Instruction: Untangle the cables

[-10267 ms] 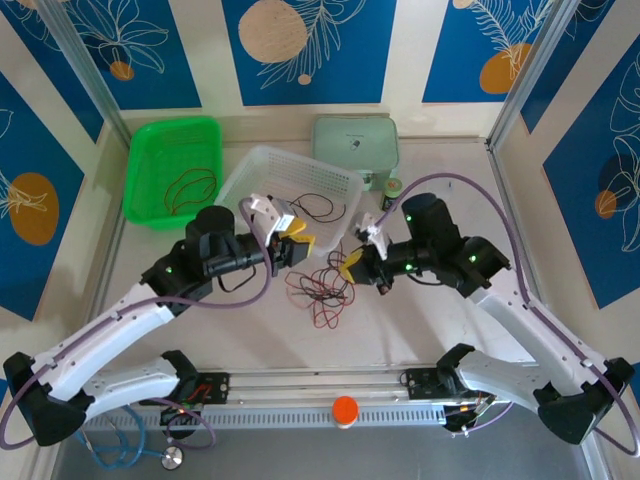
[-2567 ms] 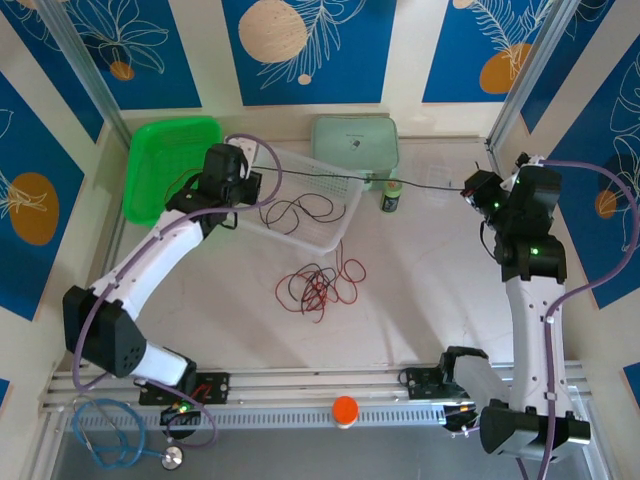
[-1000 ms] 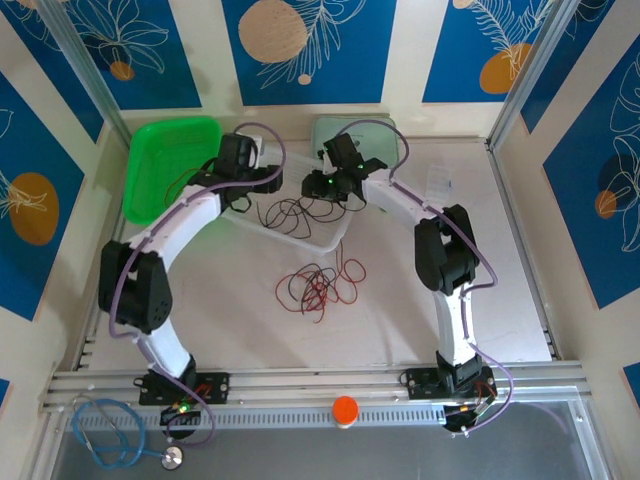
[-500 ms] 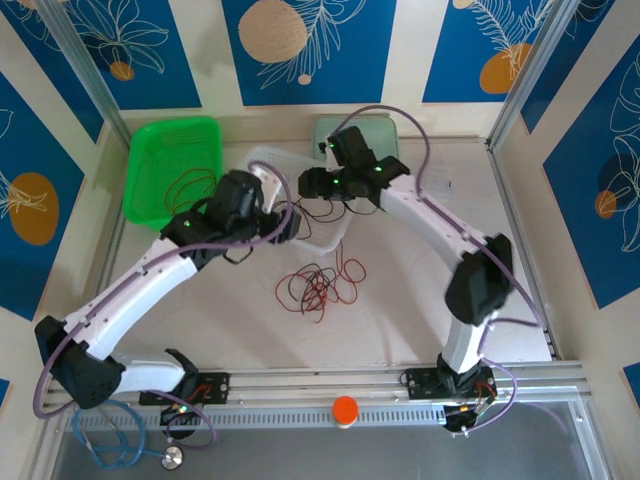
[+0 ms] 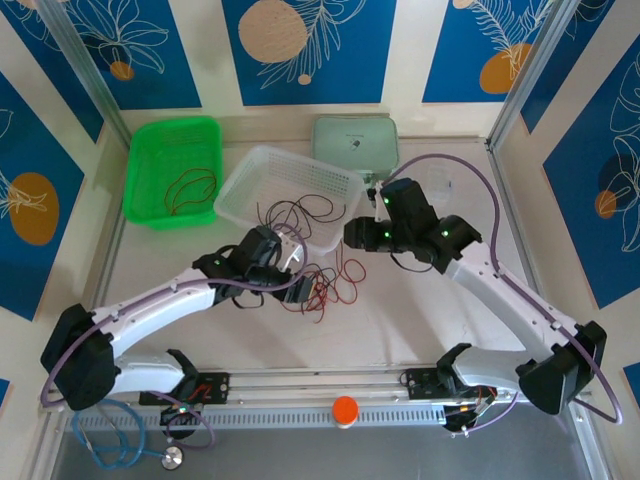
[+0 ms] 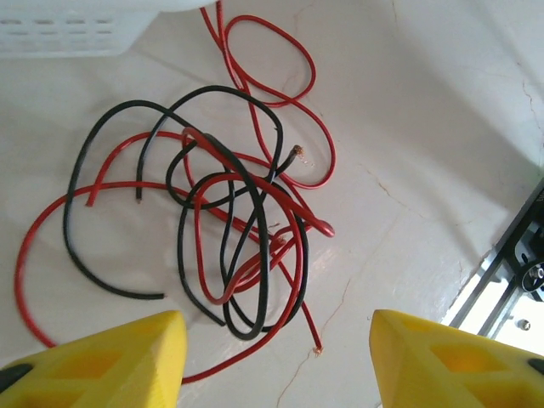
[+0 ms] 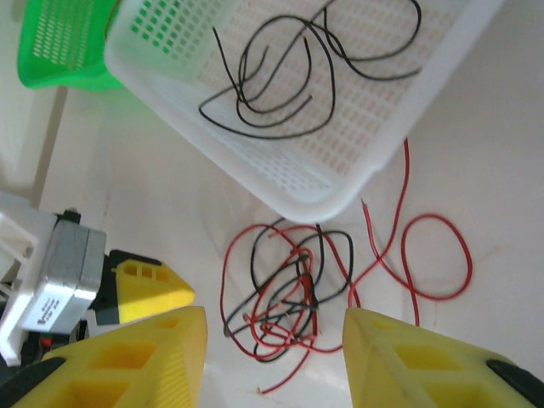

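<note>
Both empty, partly open grippers (left gripper (image 6: 276,340), right gripper (image 7: 274,340)) had been returned from the white slotted plastic basket (image 5: 262,172) to the thin red and black cables (image 6: 259,255) tangled beside it; another extraction was judged due.

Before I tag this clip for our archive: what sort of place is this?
Probably a robot lab's test cell, not a home: a white table boxed in by aluminium posts and printed blue leaf panels, with a green basket and a white basket each holding thin wires.
</note>
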Robot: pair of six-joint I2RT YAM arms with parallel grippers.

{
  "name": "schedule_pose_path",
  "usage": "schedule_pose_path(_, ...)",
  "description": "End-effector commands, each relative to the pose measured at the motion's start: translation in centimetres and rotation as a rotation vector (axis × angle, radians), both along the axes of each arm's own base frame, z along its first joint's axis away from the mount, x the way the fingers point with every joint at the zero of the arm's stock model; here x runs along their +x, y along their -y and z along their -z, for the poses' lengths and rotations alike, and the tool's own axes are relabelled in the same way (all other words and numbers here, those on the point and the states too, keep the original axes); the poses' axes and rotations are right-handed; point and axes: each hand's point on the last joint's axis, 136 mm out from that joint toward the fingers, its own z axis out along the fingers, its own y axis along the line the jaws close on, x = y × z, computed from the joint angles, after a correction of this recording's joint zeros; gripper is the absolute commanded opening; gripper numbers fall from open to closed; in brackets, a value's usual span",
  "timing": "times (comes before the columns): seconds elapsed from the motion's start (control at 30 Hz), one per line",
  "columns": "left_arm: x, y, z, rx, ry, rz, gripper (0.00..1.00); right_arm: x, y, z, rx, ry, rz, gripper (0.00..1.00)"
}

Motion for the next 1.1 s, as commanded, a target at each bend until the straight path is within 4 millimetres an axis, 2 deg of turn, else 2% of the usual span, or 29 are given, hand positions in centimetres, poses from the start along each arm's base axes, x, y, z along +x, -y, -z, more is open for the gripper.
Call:
schedule_pose_path(0.0,-0.2,0.8,0.9,-0.019,-0.008,0.003,0.56,-1.2,0.2,-0.1,0.036,-0.023,0.018,0.45)
schedule_pose_path(0.17,0.5,0.1,2.5,0.052,0.035,-0.021,0.49,-1.5,0.4,0.2,0.039,-0.032,0.019,0.42)
schedule_pose_path(0.4,1.3,0.6,2.1,0.032,0.079,-0.025,0.3,-2.0,0.3,0.8,0.042,-0.049,0.019,0.38)
schedule_pose_path(0.63,1.2,1.2,2.9,0.032,0.059,-0.005,0.25,-2.4,0.0,1.3,0.059,-0.065,0.014,0.36)
schedule_pose_path(0.77,1.5,1.1,3.0,0.045,0.072,-0.016,0.17,-2.5,-0.2,1.4,0.064,-0.067,0.009,0.34)
schedule_pose_path(0.97,1.8,1.1,0.8,0.013,0.116,-0.025,0.01,-3.2,-1.2,2.0,0.071,-0.081,-0.019,0.33)
schedule_pose_path(1.07,1.7,1.1,-1.2,-0.015,0.139,-0.029,0.0,-3.7,-2.7,3.0,0.078,-0.108,-0.057,0.34)
